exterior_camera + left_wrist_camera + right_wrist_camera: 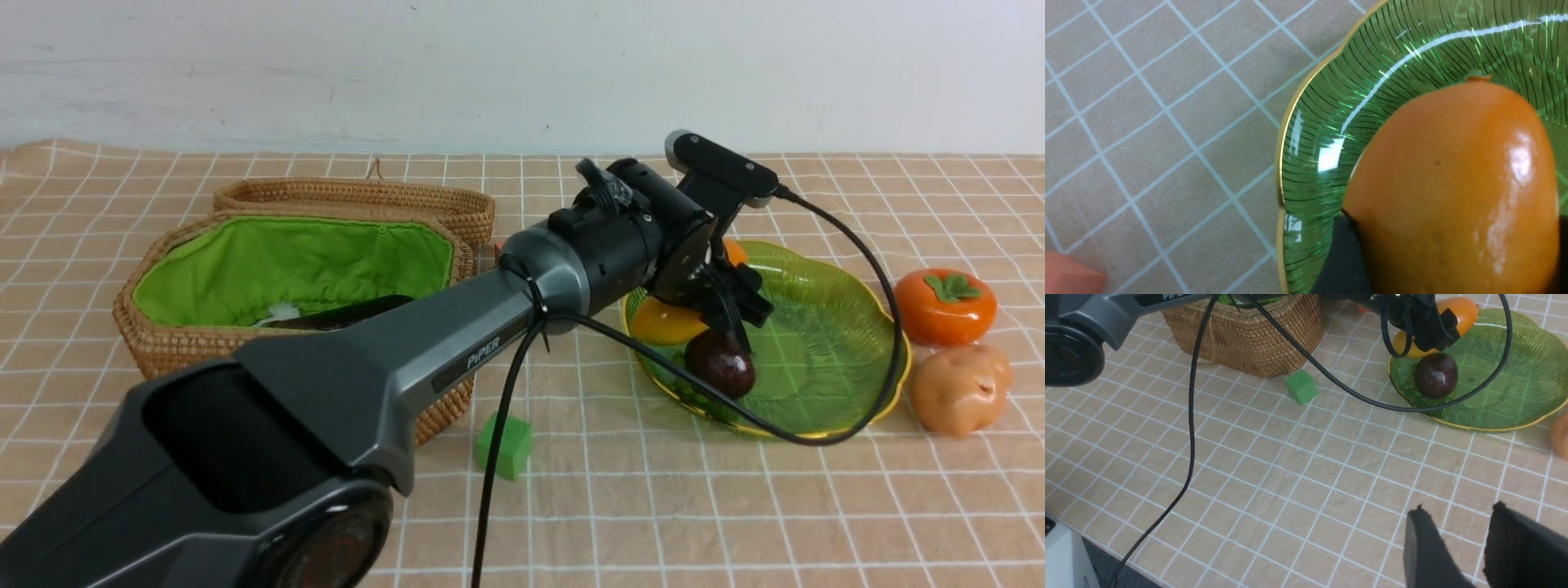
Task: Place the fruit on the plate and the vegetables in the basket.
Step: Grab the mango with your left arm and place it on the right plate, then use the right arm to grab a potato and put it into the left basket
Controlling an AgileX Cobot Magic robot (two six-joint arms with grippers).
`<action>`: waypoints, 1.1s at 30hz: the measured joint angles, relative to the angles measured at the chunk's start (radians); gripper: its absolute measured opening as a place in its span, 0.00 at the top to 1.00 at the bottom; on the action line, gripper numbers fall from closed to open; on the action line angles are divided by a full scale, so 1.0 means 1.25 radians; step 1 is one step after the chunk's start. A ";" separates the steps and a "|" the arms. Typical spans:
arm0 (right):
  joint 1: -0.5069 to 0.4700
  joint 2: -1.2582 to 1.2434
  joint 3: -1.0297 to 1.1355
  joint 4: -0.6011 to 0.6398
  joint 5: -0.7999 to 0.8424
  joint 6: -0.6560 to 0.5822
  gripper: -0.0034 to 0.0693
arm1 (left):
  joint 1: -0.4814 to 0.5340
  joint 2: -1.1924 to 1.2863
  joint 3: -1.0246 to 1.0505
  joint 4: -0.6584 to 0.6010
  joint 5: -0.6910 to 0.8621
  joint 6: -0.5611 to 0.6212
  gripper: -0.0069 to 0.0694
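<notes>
Closest to the lens lies the left arm (351,384), stretched forward across the counter (653,506); on the near side of that counter the right claw (1459,516) hangs over bare cloth, its fingers part-spread and empty. One green cube (504,445) sits just past the arm, near the basket (163,347). Next comes the single plate (824,359); the mangosteen (720,365) rests inside its near edge, and the left claw (732,314) sits wide open about the mango's middle, low over the plate's left side; whether the mango touches the glass cannot be told.

The step in hand looks like setting the mango down; the next move calls for lifting clear of the mangosteen.

Right of the plate, on the counter, stand the potato (959,388) and, behind it, the persimmon (945,306). By count: three fruits, two at the plate, one outside; three vegetables, the eggplant (343,314) and radish (282,313) lying in the one basket, the potato outside; one small reddish block (1361,309), mostly hidden; the basket's lid (351,200) lies open at the back.
</notes>
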 joint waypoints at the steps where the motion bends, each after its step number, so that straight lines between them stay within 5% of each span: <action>1: 0.000 0.000 0.000 0.000 0.000 0.000 0.63 | 0.001 0.000 0.000 0.000 -0.004 0.000 0.18; 15: 0.000 0.004 0.000 -0.064 0.000 0.097 0.63 | 0.001 -0.031 0.000 -0.006 0.015 -0.001 0.08; 22: 0.000 0.056 0.000 -0.095 0.000 0.132 0.62 | 0.001 -0.133 0.000 -0.059 0.085 -0.001 0.10; 26: 0.000 0.110 0.000 -0.129 0.000 0.135 0.62 | 0.001 -0.219 0.000 -0.095 0.245 -0.001 0.24; 28: 0.000 0.161 0.000 -0.159 -0.007 0.137 0.62 | 0.001 -0.292 0.000 -0.102 0.346 -0.001 0.44; 29: 0.000 0.171 0.000 -0.161 -0.011 0.137 0.62 | 0.001 -0.299 0.000 -0.102 0.362 -0.001 0.46; 30: 0.000 0.203 0.000 -0.176 -0.027 0.137 0.62 | 0.001 -0.342 0.000 -0.102 0.415 -0.001 0.61; 31: 0.000 0.209 0.000 -0.181 -0.031 0.137 0.62 | 0.001 -0.348 0.000 -0.102 0.415 -0.001 0.61; 32: 0.000 0.271 0.000 -0.190 -0.076 0.138 0.62 | 0.001 -0.399 0.000 -0.101 0.475 -0.001 0.83; 33: 0.000 0.291 0.000 -0.194 -0.089 0.138 0.62 | 0.001 -0.424 0.000 -0.102 0.494 -0.001 0.88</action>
